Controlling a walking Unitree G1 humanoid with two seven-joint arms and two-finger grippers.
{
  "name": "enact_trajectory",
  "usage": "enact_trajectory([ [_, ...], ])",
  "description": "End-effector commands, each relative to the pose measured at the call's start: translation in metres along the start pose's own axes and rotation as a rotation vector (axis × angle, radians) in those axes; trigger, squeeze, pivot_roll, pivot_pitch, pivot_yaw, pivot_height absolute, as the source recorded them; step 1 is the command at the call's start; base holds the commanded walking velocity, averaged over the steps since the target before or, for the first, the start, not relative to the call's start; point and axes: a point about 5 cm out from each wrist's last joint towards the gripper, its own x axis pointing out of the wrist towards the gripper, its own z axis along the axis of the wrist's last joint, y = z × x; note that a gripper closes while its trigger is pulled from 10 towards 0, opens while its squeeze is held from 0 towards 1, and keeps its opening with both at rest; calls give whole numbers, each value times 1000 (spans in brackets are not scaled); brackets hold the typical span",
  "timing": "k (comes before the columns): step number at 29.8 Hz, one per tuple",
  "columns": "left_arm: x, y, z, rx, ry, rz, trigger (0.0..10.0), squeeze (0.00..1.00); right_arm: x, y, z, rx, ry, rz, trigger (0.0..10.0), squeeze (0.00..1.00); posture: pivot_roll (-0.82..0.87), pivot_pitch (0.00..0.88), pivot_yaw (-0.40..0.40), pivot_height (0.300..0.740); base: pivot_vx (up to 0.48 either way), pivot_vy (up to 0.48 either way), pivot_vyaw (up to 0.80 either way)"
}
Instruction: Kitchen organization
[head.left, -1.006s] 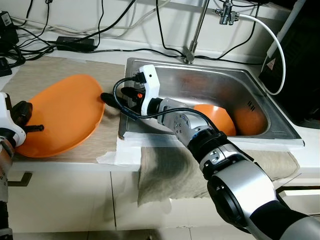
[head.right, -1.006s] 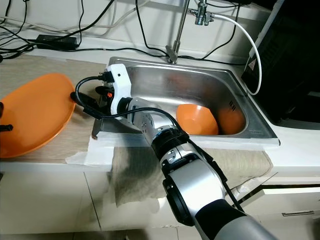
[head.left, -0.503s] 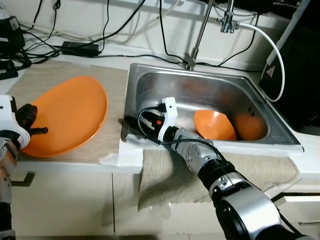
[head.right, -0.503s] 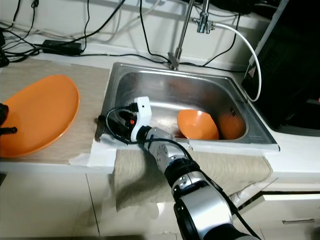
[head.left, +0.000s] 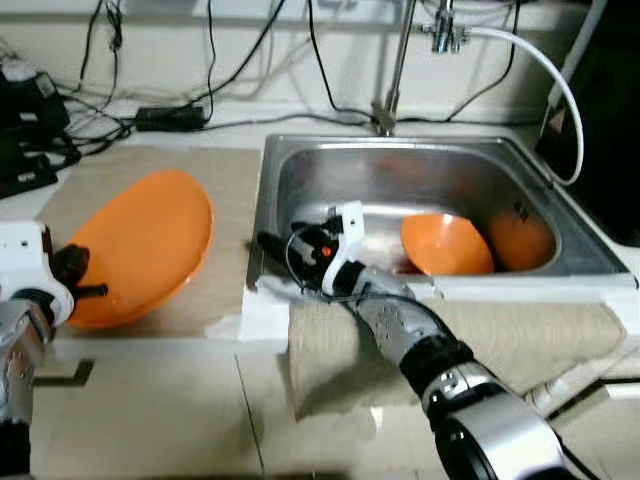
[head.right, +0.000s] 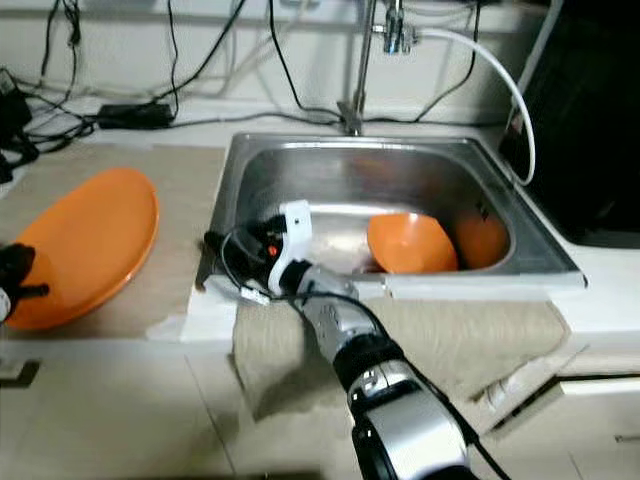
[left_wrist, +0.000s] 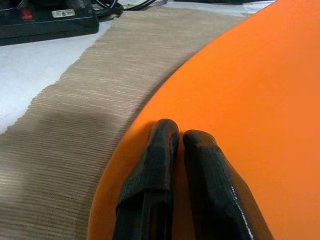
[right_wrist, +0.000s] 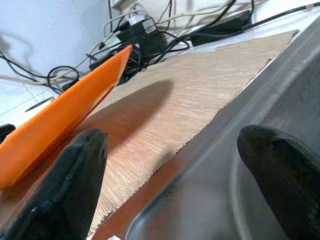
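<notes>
Your left gripper (left_wrist: 175, 137) has its two fingers pressed together against the face of the orange plate (head.left: 140, 245) near its rim; in the left wrist view the pads sit side by side on the orange face, just inside the edge. The plate is tilted: near edge down under your fingers, far edge up off the beige mat (head.left: 225, 195). To do this step well, keep the wrist level and don't relax the pressure until the plate lies flat or is where you want it. The contact is close to the rim, so I'd expect a fast swing to lever it loose.

Moving right: your right gripper (right_wrist: 180, 175) has its fingers wide apart, holding nothing. It hangs over the left rim of the sink (head.left: 270, 175), one fingertip over the mat side, the other over the steel wall. The plate's far edge lies beyond the mat-side finger, apart from it.

Further right, well beyond the sink-side finger, an orange bowl (head.left: 445, 243) lies tipped on the basin floor, w/ its own reflection just beside it in the right wall. If a bowl is next, go in low and take its raised rim.
</notes>
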Motion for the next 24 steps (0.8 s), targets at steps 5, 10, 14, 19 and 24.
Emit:
enact_trajectory([
  [5,-1,-1,-31,-24,138,4,10000,0,99,154,38,43,146,433,10000,0,246,4,-192,740,0,0,0],
  [10,-1,-1,-31,-24,138,4,10000,0,99,154,38,43,146,433,10000,0,246,4,-192,740,0,0,0],
  [14,-1,-1,-31,-24,138,4,10000,0,99,154,38,43,146,433,10000,0,246,4,-192,740,0,0,0],
  [19,-1,-1,-31,-24,138,4,10000,0,99,154,38,43,146,433,10000,0,246,4,-192,740,0,0,0],
  [24,-1,-1,-31,-24,138,4,10000,0,99,154,38,43,146,433,10000,0,246,4,-192,740,0,0,0],
])
